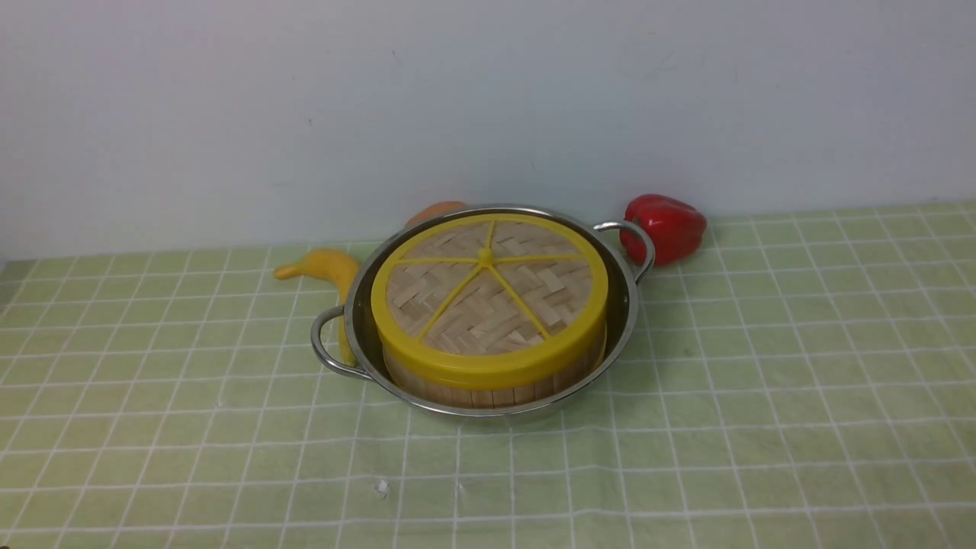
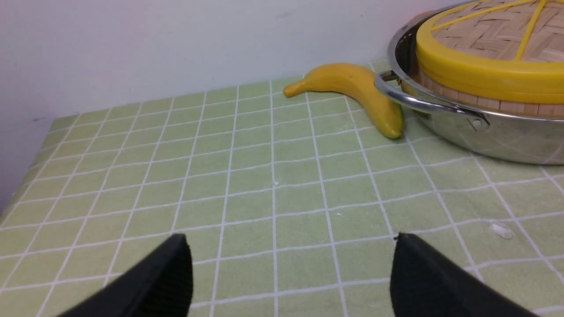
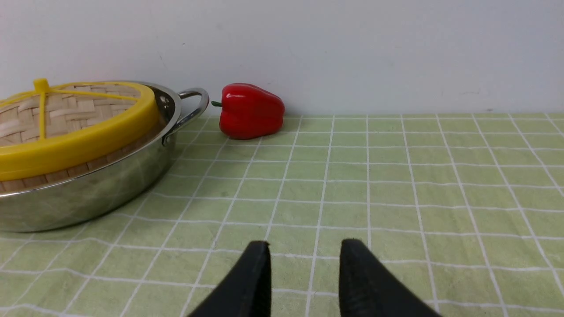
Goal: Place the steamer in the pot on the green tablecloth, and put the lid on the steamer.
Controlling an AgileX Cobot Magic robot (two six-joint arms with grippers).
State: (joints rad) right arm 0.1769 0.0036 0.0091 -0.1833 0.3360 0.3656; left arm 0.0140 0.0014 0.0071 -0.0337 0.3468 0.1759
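Right, I see the steamer (image 1: 488, 385) sitting inside the pot (image 1: 629, 305) on the green tablecloth (image 1: 762, 396), with the lid (image 1: 488, 293) flat on top of it. A banana (image 1: 324, 267) lies just beside the pot's left handle, a red pepper (image 1: 665, 226) near its right handle. My left hand (image 2: 291, 273) gapes wide over bare cloth, well apart from the pot; my right hand (image 3: 304, 273) stands partly apart, holding nothing.
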